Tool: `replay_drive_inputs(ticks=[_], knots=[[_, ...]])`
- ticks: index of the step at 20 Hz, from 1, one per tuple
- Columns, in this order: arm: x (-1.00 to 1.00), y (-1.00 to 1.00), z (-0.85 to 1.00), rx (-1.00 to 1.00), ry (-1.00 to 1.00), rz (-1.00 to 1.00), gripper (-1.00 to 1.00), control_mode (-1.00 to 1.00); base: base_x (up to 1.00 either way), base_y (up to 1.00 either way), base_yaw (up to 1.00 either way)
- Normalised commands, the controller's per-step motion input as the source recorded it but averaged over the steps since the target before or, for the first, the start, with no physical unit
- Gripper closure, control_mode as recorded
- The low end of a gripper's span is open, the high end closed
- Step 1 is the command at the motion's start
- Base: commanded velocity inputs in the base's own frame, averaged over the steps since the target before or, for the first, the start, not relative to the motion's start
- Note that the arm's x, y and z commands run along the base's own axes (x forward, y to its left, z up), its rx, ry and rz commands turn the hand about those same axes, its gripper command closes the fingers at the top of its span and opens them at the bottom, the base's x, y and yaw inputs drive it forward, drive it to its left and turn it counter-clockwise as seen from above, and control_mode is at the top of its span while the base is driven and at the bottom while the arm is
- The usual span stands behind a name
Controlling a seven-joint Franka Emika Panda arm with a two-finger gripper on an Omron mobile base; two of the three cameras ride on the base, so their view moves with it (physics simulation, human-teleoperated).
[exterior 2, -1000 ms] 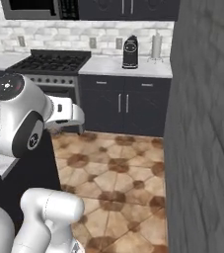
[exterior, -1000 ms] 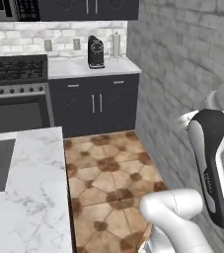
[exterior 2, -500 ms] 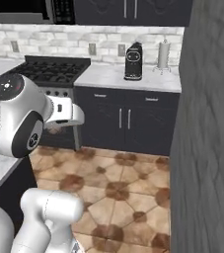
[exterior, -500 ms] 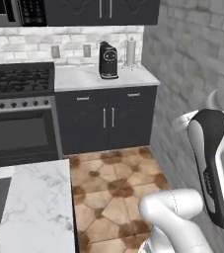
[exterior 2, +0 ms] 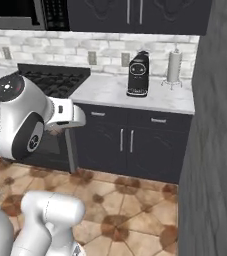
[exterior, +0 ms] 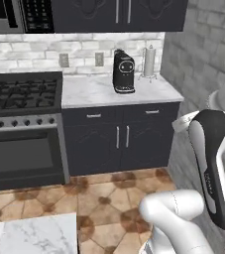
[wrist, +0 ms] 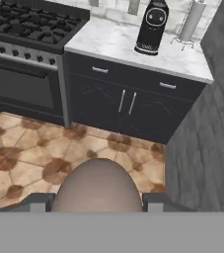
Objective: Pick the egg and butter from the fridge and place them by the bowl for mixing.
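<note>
The small oval, greyish-brown egg sits squarely between the two dark finger tips of the gripper (wrist: 96,200) in the hand view, its rounded top bulging up toward the camera; the claw is closed on it, one tip on each side, a partial closure that suits a round, fragile thing which would slip from a loose hold or crack under a hard one. The hand looks out and down over the brown patterned tile floor (wrist: 29,158) toward the dark lower cabinets with slim metal handles (wrist: 126,106), so the egg appears to be carried well above the floor, clear of any surface. On the white marble counter (exterior: 104,92) above those cabinets stand a black coffee machine (exterior: 123,72) and, just beside it, a white paper-towel roll on a wire holder (exterior: 149,62); to their left is the black gas stove with its oven (exterior: 22,129). A grey brick wall (exterior 2: 215,165) fills the right edge of the right base view. A corner of a pale marble worktop (exterior: 32,235) shows low in the left base view. The bowl and the butter cannot be placed from these views, so the set-down spot has yet to be reached.
</note>
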Motion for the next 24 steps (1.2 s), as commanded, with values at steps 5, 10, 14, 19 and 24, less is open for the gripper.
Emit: replay_drive_inputs(ticks=[5,10,14,19,24], knots=[[0.0,0.0,0.0,0.0,0.0,0.0,1.0,1.0,1.0,0.0,0.24],[0.0,0.0,0.0,0.0,0.0,0.0,1.0,1.0,1.0,0.0,0.55],[0.0,0.0,0.0,0.0,0.0,0.0,1.0,1.0,0.89,0.0,0.69],[0.0,0.0,0.0,0.0,0.0,0.0,1.0,1.0,0.76,0.0,0.74],[0.0,0.0,0.0,0.0,0.0,0.0,1.0,1.0,0.6,0.0,0.77]])
